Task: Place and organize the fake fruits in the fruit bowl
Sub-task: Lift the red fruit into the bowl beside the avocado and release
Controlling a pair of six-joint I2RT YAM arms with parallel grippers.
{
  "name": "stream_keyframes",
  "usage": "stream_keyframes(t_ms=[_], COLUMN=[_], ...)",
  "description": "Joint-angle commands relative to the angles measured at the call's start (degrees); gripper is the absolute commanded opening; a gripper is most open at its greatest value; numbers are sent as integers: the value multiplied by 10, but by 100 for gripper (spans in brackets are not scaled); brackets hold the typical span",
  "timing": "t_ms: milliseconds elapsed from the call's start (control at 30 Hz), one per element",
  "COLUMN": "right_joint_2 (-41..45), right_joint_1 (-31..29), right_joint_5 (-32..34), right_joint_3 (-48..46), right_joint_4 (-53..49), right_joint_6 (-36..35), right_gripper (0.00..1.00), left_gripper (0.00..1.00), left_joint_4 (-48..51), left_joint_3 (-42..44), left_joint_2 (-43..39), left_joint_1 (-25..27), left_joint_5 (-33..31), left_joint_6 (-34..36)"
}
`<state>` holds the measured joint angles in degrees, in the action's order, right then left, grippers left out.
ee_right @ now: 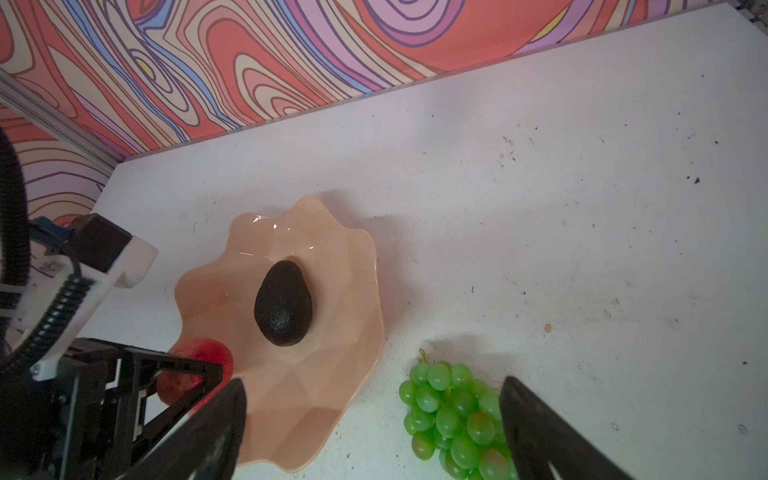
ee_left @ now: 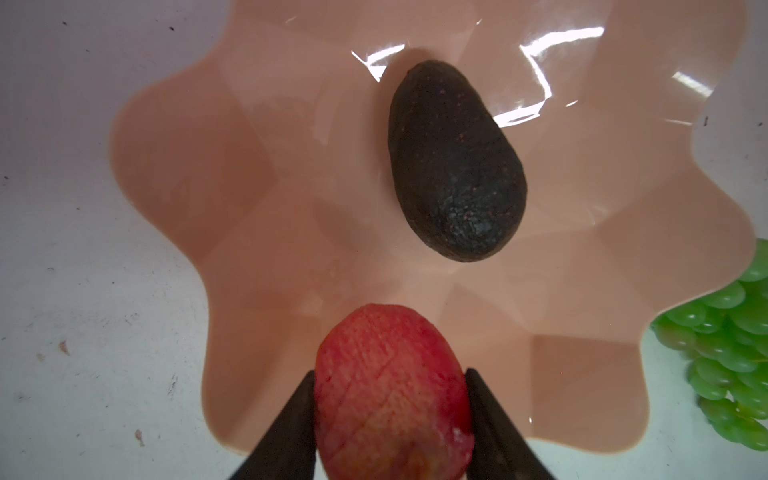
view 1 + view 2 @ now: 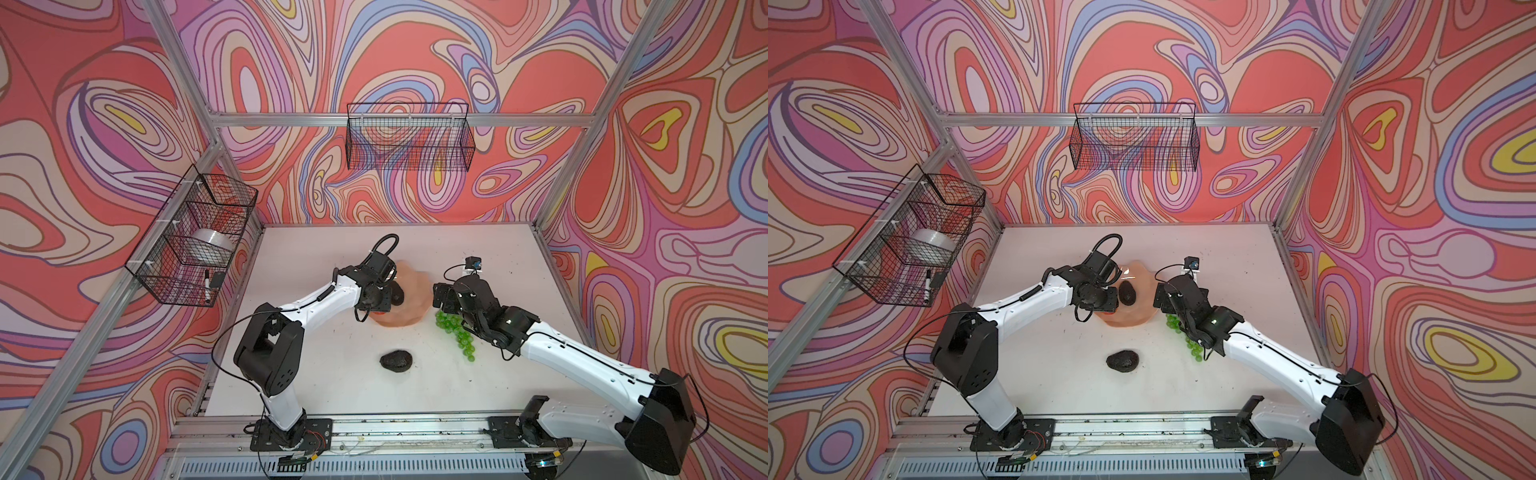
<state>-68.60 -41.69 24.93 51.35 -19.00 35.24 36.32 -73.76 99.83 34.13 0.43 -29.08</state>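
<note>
Above the wavy rim of the fruit bowl (image 2: 249, 208), the left claw (image 2: 390, 374) is clamped on the red apple (image 2: 386, 353). The right claw (image 1: 374, 382) hangs spread near the grapes (image 1: 449, 411) on the surface (image 1: 582, 208). Released this close to the edge, the apple could glance off and roll out.

Bright even light, glare on bowl (image 2: 582, 166), wrist edges perhaps blurred
</note>
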Motion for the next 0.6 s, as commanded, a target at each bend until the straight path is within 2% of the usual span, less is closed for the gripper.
stream_keyframes(t_ms=[0,400,567], right_joint_2=[4,5,11], right_joint_1=[1,1,1], right_joint_5=[8,0,4], right_joint_3=[-10,-21,-26], right_joint_4=[-6,-5,-8], right_joint_6=[4,9,8], right_gripper=[98,98,98], left_gripper=[49,52,60], left_joint_4=[-3,-7,-13], left_joint_3=[-29,-60,-51], left_joint_2=[22,96,96], left_joint_1=[-3,-3,-3], left_joint_5=[-3,6,7], left_joint_6=[0,-14,-22])
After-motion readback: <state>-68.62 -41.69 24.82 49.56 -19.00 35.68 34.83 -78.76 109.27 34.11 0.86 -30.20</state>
